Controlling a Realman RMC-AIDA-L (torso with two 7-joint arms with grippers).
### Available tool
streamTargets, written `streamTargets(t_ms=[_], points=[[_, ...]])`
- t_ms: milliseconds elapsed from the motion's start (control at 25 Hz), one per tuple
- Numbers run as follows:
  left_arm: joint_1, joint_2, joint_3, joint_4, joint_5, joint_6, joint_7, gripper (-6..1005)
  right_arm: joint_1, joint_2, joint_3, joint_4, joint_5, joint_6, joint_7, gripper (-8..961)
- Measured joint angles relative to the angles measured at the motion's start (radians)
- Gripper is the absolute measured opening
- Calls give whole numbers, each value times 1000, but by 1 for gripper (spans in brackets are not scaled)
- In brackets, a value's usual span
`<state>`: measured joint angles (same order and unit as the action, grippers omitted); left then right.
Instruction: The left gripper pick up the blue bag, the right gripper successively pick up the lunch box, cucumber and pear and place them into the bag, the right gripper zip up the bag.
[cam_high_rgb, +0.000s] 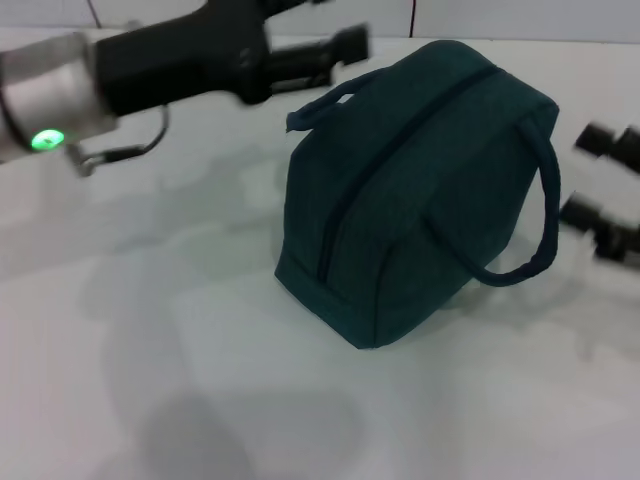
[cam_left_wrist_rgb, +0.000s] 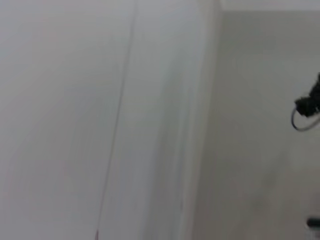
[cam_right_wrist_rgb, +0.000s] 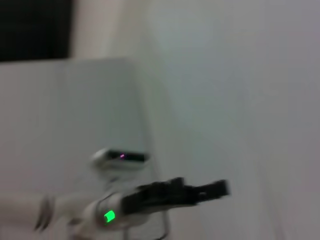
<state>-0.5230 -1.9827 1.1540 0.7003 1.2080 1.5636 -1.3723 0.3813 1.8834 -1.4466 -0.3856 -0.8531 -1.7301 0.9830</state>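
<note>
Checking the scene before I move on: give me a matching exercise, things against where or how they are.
Things:
1. blue bag
2. left gripper
3. right gripper
4. green ring light

Places or states:
A. at the right edge of the head view, clear of the bag
B. glowing on the silver left arm segment
C. standing on the white table, closed
D. raised beside the bag's far handle

Pairs: 1-C, 2-D, 3-A, 4-B

A white table (cam_high_rgb: 200, 330) spreads below and in front of the claw. Beyond the claw, a thin dark seam (cam_high_rgb: 413, 18) runs down the pale wall (cam_high_rgb: 500, 15).
</note>
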Motion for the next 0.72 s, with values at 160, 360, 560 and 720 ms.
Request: streamTargets(t_ms=[160, 360, 560, 720], points=[[57, 27, -3, 5, 82, 76, 43, 873, -7, 22, 0, -70, -124, -13, -83, 877], [116, 24, -3, 7, 176, 132, 122, 873, 9, 57, 1, -91, -240, 0, -104, 877], [177, 26, -4, 9, 227, 210, 145, 872, 16, 102, 0, -88, -307, 45, -137, 877], [219, 24, -4, 9, 258, 243, 175, 872, 19, 123, -4, -90, -386, 87, -132, 877]])
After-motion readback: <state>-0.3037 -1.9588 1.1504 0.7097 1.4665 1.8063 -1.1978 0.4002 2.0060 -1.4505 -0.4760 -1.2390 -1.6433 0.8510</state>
